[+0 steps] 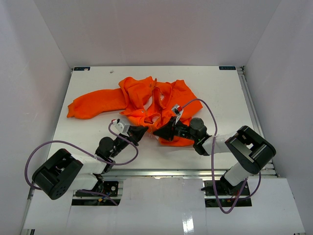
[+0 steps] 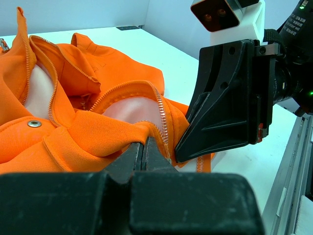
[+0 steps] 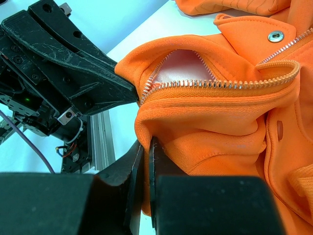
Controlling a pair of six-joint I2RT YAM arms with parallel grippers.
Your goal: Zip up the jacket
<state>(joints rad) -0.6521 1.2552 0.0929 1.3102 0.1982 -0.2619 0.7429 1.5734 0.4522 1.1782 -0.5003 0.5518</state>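
Note:
The orange jacket (image 1: 146,100) lies crumpled at the middle of the table, front open, with one sleeve (image 1: 93,105) stretched out to the left. My left gripper (image 1: 143,131) and right gripper (image 1: 164,132) meet tip to tip at its near hem. In the left wrist view my left gripper (image 2: 143,142) is shut on a fold of orange cloth beside the zipper teeth (image 2: 160,112). The right gripper's fingers (image 2: 225,98) press in close on the right. In the right wrist view my right gripper (image 3: 149,143) is shut on the jacket (image 3: 220,122) edge, below the zipper (image 3: 220,84) and the pale lining (image 3: 181,68).
An aluminium rail (image 1: 161,172) runs along the table's near edge, on the near side of both grippers. Purple cables (image 1: 205,105) loop over both arms. White walls close in the table on three sides. A metal snap (image 3: 276,35) sits on the cloth above the zipper.

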